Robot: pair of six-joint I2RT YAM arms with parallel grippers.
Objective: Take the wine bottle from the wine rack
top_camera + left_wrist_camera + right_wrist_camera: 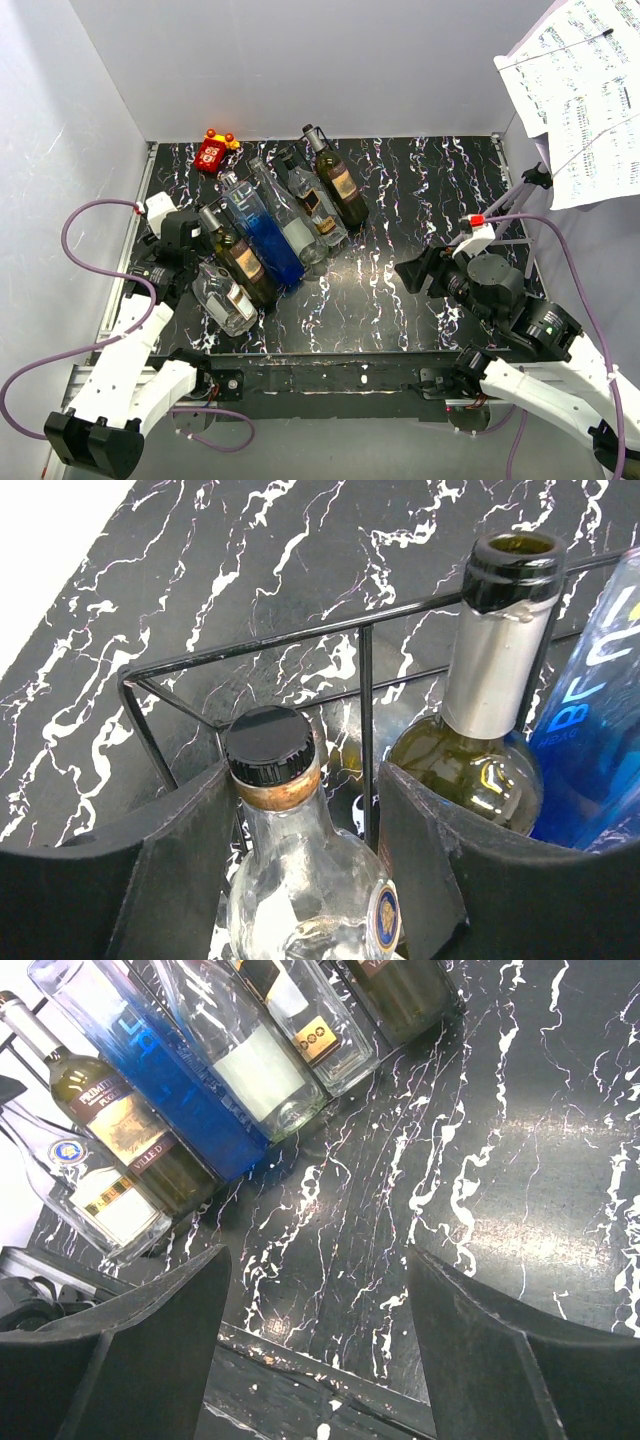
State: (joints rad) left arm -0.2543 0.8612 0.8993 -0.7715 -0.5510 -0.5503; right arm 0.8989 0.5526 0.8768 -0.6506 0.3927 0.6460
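Observation:
The wine rack [365, 680], a thin black wire frame, carries several bottles lying side by side at the table's left. The leftmost is a clear wine bottle [225, 297] [300, 880] with a black cap [268, 745]. My left gripper [200, 262] [308, 790] straddles its neck and shoulder, and both fingers are closing toward the glass. A green bottle with a silver foil neck [495, 660] and a blue bottle [600, 700] lie just to its right. My right gripper [410, 272] [318, 1280] hovers open over bare table, right of the rack, with nothing between its fingers.
A small red toy [213, 150] sits at the back left of the black marbled table [430, 190]. A music stand with sheet music [580, 90] rises at the right, its legs [530, 190] near my right arm. White walls close in the left and back.

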